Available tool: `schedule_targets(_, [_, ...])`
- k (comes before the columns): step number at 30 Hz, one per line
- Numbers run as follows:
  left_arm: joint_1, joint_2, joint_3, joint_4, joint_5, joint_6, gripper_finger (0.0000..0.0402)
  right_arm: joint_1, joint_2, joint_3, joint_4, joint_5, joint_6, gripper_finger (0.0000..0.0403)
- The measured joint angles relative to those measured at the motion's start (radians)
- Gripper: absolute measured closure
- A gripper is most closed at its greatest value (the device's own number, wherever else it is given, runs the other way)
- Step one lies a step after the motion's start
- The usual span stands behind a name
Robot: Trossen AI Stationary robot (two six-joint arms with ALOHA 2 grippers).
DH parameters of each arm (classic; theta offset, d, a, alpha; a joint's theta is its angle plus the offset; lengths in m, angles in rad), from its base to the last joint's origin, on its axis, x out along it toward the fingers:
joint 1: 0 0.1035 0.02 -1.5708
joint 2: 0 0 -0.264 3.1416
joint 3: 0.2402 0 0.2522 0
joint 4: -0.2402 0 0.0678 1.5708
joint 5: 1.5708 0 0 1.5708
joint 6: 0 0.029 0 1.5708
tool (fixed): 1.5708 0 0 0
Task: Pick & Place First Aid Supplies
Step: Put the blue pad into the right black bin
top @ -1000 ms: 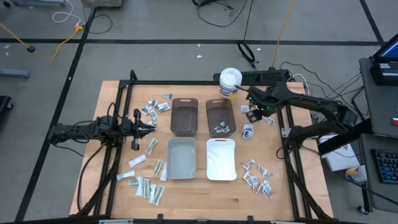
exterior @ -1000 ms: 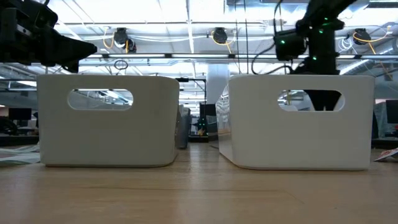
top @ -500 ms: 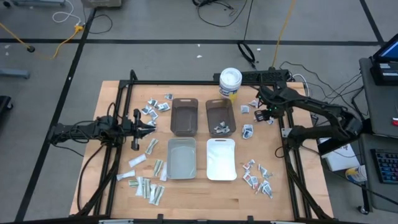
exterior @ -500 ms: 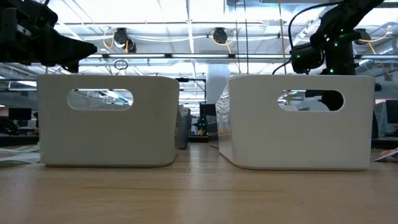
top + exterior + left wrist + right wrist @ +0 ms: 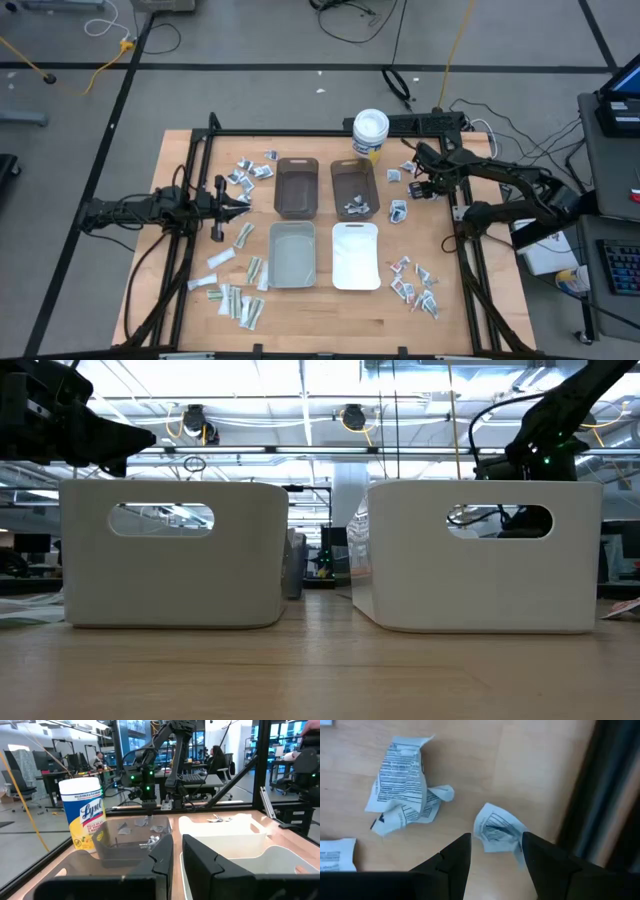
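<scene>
The first aid packets lie in loose groups: at the far left [image 5: 248,172], the near left [image 5: 236,296], the near right [image 5: 414,282] and the far right [image 5: 404,171]. A few lie in the right brown bin [image 5: 357,206]. My right gripper [image 5: 425,186] hovers open over the far-right group. In its wrist view its fingers [image 5: 495,847] stand on either side of a small crumpled white packet [image 5: 496,827], above it and apart from it. A larger crumpled packet [image 5: 402,785] lies beside it. My left gripper [image 5: 240,202] waits at the table's left, with only a narrow gap between its fingers [image 5: 177,847].
Two brown bins [image 5: 296,187] [image 5: 340,172] stand far of a grey bin [image 5: 291,254] and a white bin [image 5: 355,255]. A white tub with a yellow label [image 5: 370,130] stands at the far edge. The black frame rail [image 5: 607,795] runs close beside the right gripper.
My right gripper has moved down and a little toward the table's right edge, and still stands over the far-right packets. The packets on the table have stayed in place.
</scene>
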Motion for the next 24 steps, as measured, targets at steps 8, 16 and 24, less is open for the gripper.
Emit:
schedule_targets(8, [0.0,0.0,0.0,0.0,0.0,0.0,0.0355,-0.001,0.017,-0.043,0.014,0.003,0.005,0.0257])
schedule_targets(16, [0.0,0.0,0.0,0.0,0.0,0.0,0.0355,-0.001,0.018,-0.045,0.024,-0.007,-0.003,0.0355])
schedule_targets(24, [0.0,0.0,0.0,0.0,0.0,0.0,0.0355,-0.001,0.016,-0.035,-0.017,-0.021,-0.024,0.0399])
